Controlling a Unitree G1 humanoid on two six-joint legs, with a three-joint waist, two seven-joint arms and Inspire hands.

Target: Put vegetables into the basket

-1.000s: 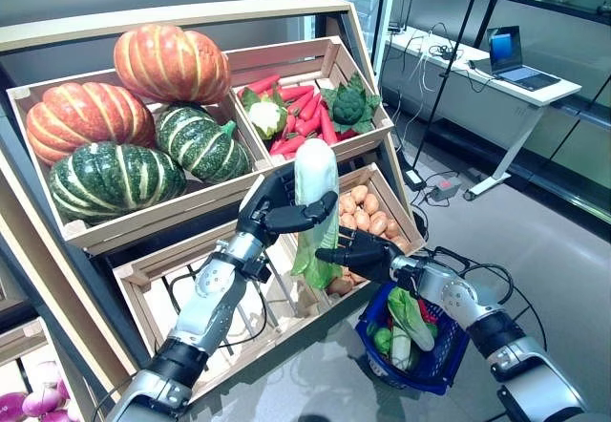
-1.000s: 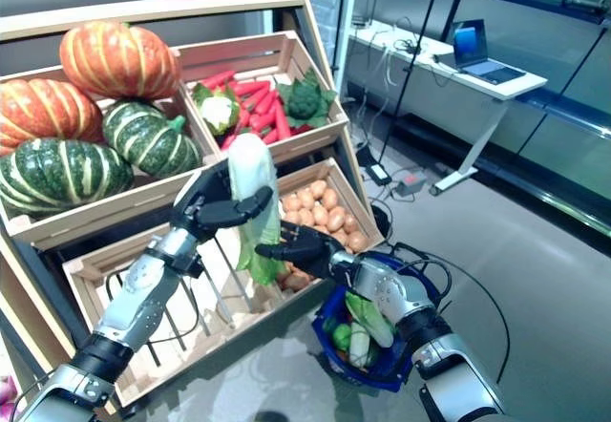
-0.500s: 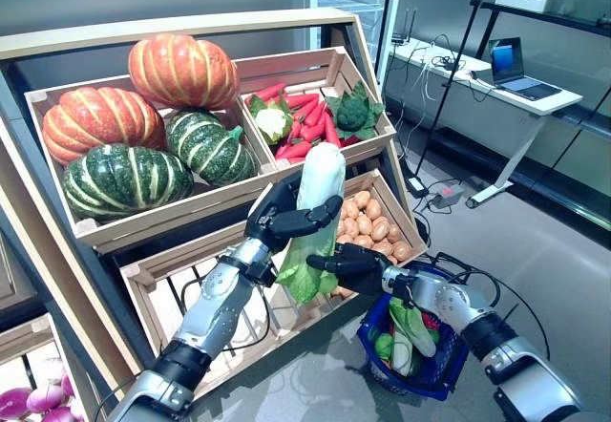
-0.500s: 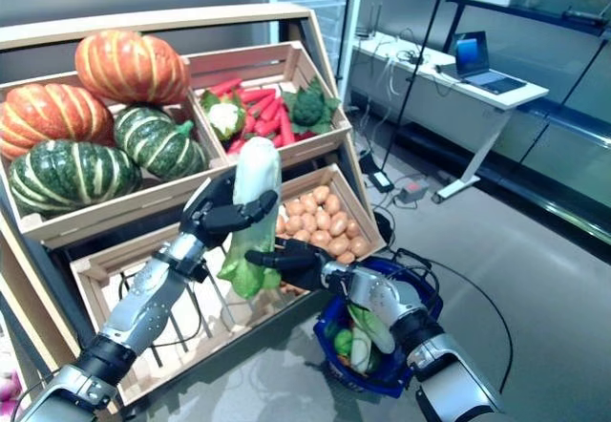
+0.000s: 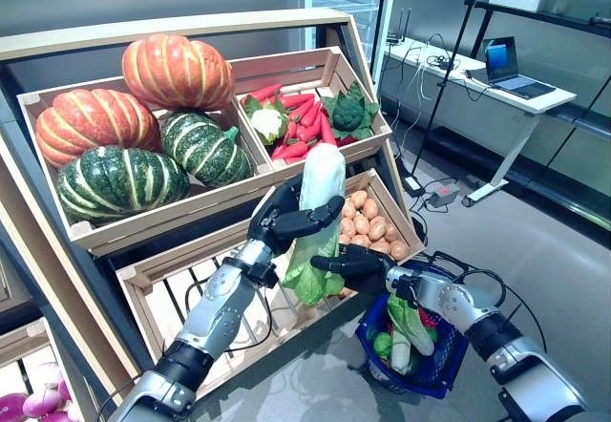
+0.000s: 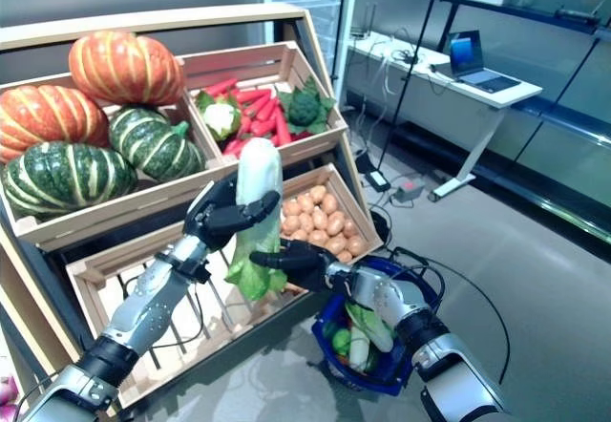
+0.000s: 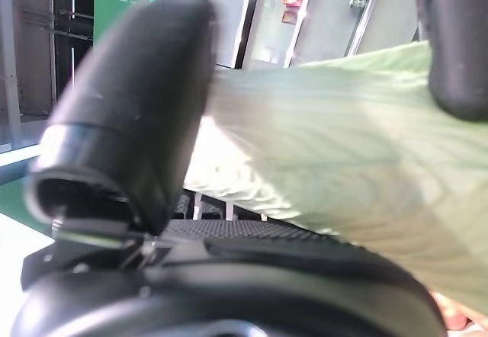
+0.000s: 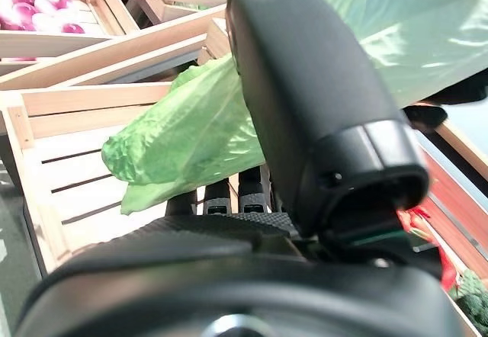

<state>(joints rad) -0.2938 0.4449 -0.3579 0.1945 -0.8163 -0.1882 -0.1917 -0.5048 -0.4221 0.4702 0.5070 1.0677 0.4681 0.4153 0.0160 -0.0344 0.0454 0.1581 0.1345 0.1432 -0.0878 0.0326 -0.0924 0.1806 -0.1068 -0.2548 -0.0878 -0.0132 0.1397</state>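
Observation:
A long pale napa cabbage (image 5: 320, 179) stands almost upright in front of the potato crate, its green leaves hanging down. My left hand (image 5: 282, 217) is shut round its white upper part; in the left wrist view the thumb (image 7: 130, 123) presses on the cabbage (image 7: 343, 146). From the right, my right hand (image 5: 358, 267) closes round the leafy end (image 8: 183, 139), thumb in front and fingers behind. The blue basket (image 5: 449, 369) stands below my right forearm and holds greens and a pale stalk.
The wooden stand holds a crate of pumpkins (image 5: 143, 126), a crate with red peppers, cauliflower and broccoli (image 5: 315, 116), and a crate of potatoes (image 5: 372, 226). A slatted lower crate (image 5: 158, 288) sits left of the hands. A desk with a laptop (image 5: 501, 64) stands at back right.
The view has shifted a little. My left hand and the cabbage keep nearly the same pose, my right hand has moved and closed partway, and the basket still stands under my right arm.

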